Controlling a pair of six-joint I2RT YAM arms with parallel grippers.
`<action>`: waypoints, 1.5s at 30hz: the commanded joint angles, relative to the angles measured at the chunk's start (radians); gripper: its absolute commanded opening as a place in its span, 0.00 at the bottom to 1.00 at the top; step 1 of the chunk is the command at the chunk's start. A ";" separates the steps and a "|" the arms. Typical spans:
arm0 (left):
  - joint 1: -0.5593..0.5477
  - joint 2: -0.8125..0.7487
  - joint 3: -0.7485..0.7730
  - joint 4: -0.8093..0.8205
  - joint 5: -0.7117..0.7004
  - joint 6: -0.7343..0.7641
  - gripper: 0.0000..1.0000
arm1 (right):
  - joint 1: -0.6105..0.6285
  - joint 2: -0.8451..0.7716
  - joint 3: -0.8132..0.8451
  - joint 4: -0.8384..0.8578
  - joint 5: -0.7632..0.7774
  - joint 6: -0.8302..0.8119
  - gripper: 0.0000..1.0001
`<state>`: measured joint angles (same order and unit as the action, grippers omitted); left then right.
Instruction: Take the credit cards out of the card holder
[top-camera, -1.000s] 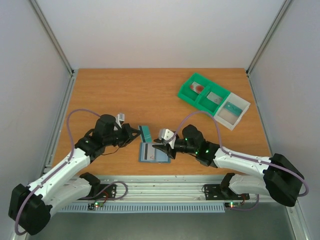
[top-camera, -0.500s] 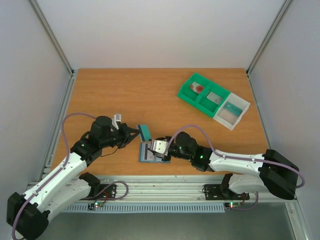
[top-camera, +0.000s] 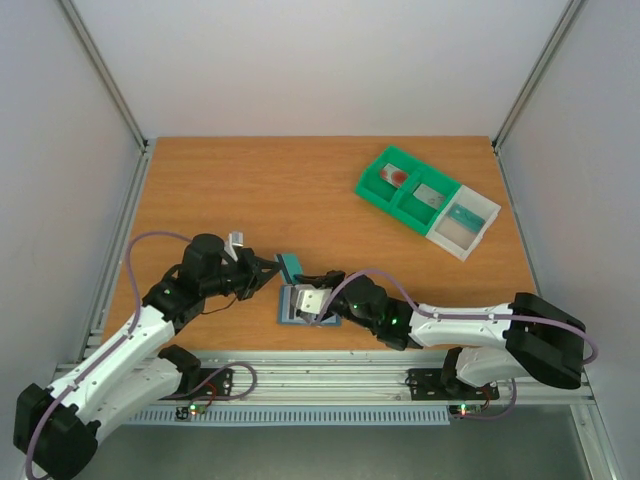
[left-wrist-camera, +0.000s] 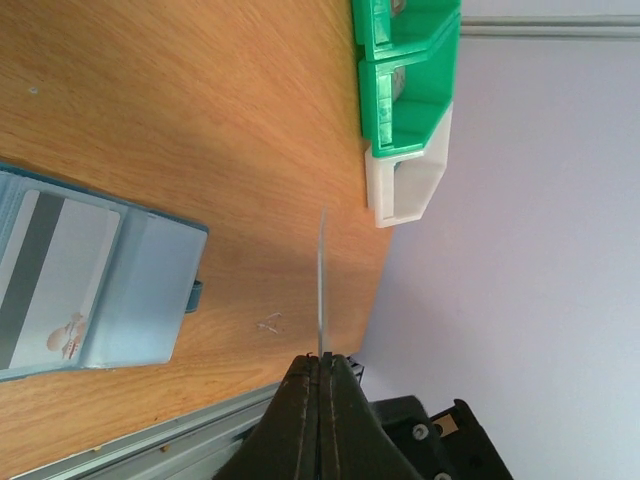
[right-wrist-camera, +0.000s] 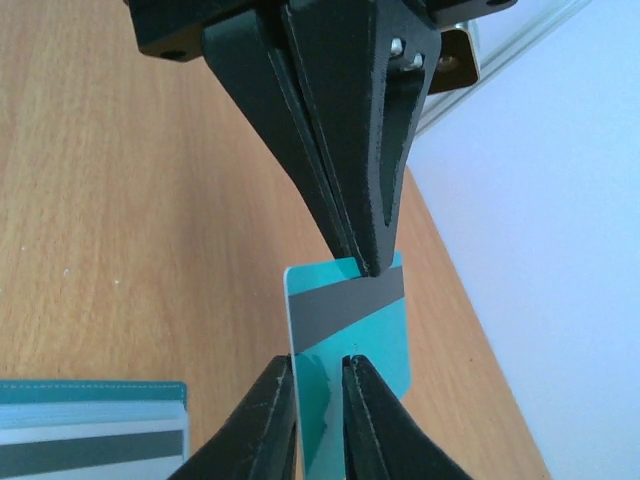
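The slate-blue card holder (top-camera: 287, 314) lies open near the table's front edge, also in the left wrist view (left-wrist-camera: 140, 290) and the right wrist view (right-wrist-camera: 90, 392). A grey-striped credit card (left-wrist-camera: 50, 270) sits in it. My left gripper (top-camera: 272, 275) is shut on the edge of a teal credit card (top-camera: 290, 265), seen edge-on (left-wrist-camera: 322, 280) above its tips (left-wrist-camera: 322, 357). My right gripper (top-camera: 299, 291) reaches to that card (right-wrist-camera: 350, 310) from the other side. Its fingertips (right-wrist-camera: 318, 372) stand a narrow gap apart, with the card's lower part in the gap.
At the back right a green bin (top-camera: 405, 190) of two compartments holds a reddish card and a grey one. A white bin (top-camera: 462, 225) with a teal card joins it. An aluminium rail (top-camera: 320, 375) runs along the front edge.
My right gripper has moved left from over the card holder up to the teal card. Its jaws widened, then narrowed around it. The left gripper kept its hold and shifted slightly.
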<state>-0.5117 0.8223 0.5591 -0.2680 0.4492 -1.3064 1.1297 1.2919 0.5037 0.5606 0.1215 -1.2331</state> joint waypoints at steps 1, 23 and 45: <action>0.002 0.001 -0.012 0.063 0.029 -0.025 0.00 | 0.031 0.023 -0.017 0.143 0.089 -0.087 0.09; 0.002 -0.010 0.091 -0.086 -0.010 0.252 0.99 | 0.051 -0.052 0.041 -0.038 0.211 0.422 0.01; 0.002 -0.037 0.115 -0.215 0.005 0.477 0.91 | -0.467 -0.055 0.259 -0.564 -0.381 1.494 0.01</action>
<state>-0.5091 0.8120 0.6933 -0.4889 0.4416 -0.8619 0.7177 1.2213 0.7673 -0.0006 -0.1520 -0.0029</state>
